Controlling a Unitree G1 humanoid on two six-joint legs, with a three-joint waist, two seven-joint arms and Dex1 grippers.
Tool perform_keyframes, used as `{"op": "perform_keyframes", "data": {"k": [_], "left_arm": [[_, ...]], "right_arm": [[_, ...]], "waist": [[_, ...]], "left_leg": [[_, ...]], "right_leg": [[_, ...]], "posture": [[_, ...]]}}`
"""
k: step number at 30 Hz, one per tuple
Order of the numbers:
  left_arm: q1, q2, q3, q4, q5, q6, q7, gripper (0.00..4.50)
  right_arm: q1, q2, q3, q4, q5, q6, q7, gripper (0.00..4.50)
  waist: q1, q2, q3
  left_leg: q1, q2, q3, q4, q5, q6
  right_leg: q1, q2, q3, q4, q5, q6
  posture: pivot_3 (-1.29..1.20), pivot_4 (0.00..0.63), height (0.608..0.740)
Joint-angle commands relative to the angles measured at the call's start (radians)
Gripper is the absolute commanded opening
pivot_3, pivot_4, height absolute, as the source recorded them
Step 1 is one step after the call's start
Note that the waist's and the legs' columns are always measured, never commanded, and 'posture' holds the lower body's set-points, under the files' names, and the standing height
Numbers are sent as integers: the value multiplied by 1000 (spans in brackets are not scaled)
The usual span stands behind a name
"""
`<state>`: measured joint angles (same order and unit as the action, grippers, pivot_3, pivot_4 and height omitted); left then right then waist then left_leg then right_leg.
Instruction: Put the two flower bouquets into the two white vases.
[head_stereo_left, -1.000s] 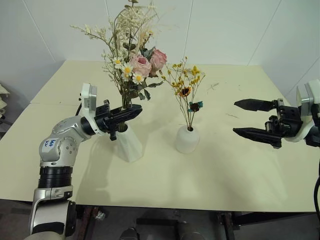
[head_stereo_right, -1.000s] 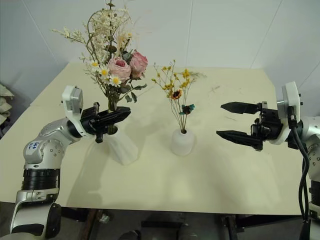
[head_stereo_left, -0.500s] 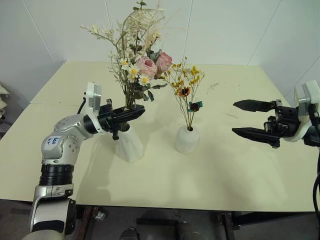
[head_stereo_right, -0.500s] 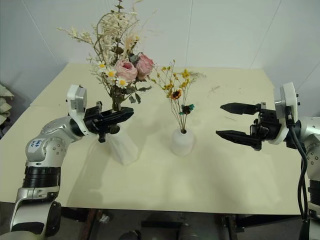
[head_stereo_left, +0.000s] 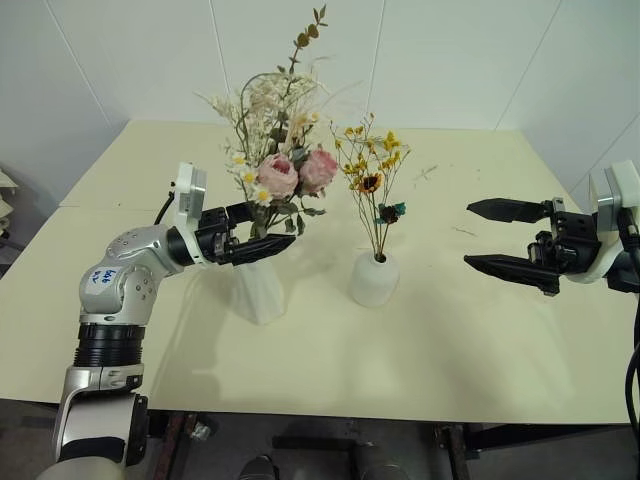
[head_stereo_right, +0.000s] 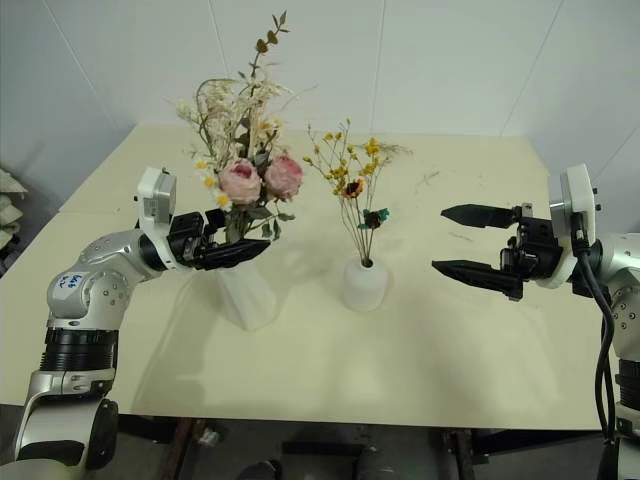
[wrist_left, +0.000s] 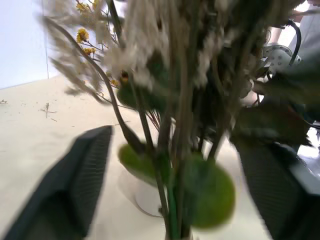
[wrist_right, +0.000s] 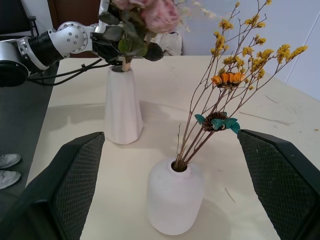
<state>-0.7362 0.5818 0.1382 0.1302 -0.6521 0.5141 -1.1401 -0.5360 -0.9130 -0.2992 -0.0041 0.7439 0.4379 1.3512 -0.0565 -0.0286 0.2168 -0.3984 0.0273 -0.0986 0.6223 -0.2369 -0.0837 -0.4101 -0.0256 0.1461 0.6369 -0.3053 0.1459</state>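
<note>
The fuller bouquet with two pink roses (head_stereo_left: 290, 170) stands with its stems in the taller faceted white vase (head_stereo_left: 257, 292), left of the table's middle. My left gripper (head_stereo_left: 255, 235) is open, one finger on each side of the stems (wrist_left: 170, 150) just above the vase mouth. The thin bouquet of yellow blossoms (head_stereo_left: 372, 170) stands in the shorter rounded white vase (head_stereo_left: 373, 279) at the centre. To the right of that vase, my right gripper (head_stereo_left: 490, 237) hangs open and empty above the table, pointing towards it. In the right wrist view both vases (wrist_right: 175, 200) (wrist_right: 121, 107) stand upright.
The cream table (head_stereo_left: 450, 350) has loose dried twig scraps (head_stereo_left: 430, 172) at its far right and one more scrap (head_stereo_left: 463, 232) near my right gripper. White walls stand close behind the table. The front edge runs just below my arms.
My left gripper has opened and let go of the rose bouquet, which has sunk lower into the taller vase and turned a little. My right arm has kept still.
</note>
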Motion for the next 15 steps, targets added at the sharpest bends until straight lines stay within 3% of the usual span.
{"op": "perform_keyframes", "data": {"k": [1, 15], "left_arm": [[3, 32, 12, -64, -11, 0, -18, 4485], [-6, 170, 5, -82, 69, -31, -33, 4485]], "right_arm": [[-12, -4, -15, -12, 1, -15, -1, 4500], [-13, -4, -7, -2, -15, -24, 8, 4500]], "waist": [[0, 0, 0], [0, 0, 0]], "left_leg": [[0, 0, 0, 0, 0, 0], [0, 0, 0, -1, 0, 0]], "right_leg": [[0, 0, 0, 0, 0, 0], [0, 0, 0, -1, 0, 0]], "posture": [[0, 150, 740], [0, 150, 740]]}}
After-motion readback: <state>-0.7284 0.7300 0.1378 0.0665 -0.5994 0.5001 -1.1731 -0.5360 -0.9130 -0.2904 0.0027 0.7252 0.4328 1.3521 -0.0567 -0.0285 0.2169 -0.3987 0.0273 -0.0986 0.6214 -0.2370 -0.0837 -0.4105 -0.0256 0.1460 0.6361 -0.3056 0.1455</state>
